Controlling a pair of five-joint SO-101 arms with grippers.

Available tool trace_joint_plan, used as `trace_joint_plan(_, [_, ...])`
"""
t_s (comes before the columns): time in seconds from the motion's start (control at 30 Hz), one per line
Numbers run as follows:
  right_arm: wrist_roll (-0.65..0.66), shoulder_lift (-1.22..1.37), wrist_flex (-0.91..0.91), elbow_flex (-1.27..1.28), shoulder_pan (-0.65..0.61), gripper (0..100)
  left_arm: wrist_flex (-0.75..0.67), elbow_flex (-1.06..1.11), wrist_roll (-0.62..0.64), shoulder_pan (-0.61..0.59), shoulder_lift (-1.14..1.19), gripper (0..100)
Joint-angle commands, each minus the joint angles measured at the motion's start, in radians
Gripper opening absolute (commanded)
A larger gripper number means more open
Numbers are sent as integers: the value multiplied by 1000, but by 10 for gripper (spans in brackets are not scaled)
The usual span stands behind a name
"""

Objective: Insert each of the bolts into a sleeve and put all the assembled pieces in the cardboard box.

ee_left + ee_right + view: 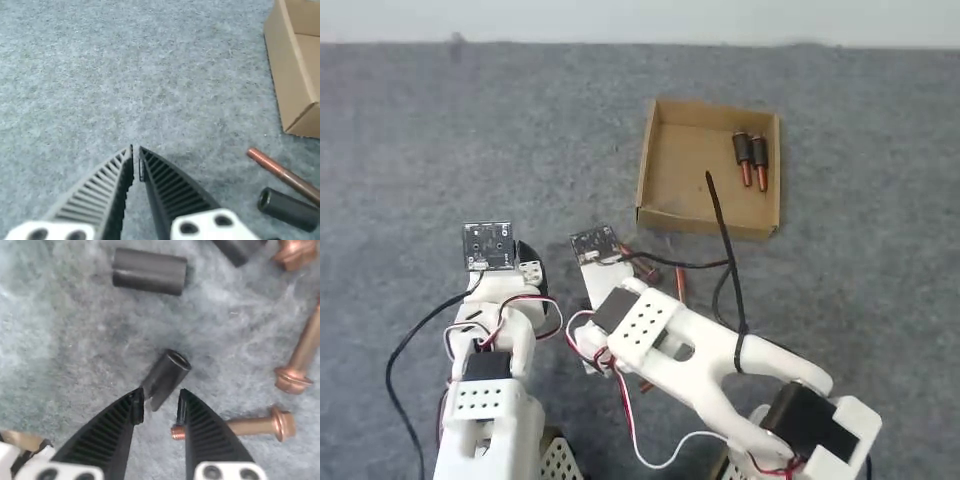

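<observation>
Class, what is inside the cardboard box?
Inside the cardboard box, two assembled pieces lie side by side near a far corner. A black cable hides a strip of floor.

Bare carpet (cardboard box alongside)

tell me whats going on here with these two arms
Bolts are being fitted into sleeves and boxed. Two assembled pieces already lie in the cardboard box. The right gripper is open, its fingertips on either side of a black sleeve lying on the grey carpet. Loose copper bolts and another sleeve lie close by. The left gripper is shut, holds nothing, and sits over bare carpet.
</observation>
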Motion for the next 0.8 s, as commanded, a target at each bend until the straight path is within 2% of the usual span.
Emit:
trace_joint_plan(0.0, [-35,-53,-42,6,22,99,-32,-12,-9,3,-23,19])
trace_joint_plan(0.23, [-43,-51,-213,100,25,102,-32,-12,-9,3,-23,19])
trace_joint_plan(0.53, [-43,35,-268,98,68,99,-32,-12,-9,3,-23,19])
trace_joint_plan(0.63, [-43,125,-265,61,67,98,-32,-12,-9,3,-23,19])
trace_joint_plan(0.77, [-38,196,-170,-20,67,98,-32,-12,-9,3,-23,19])
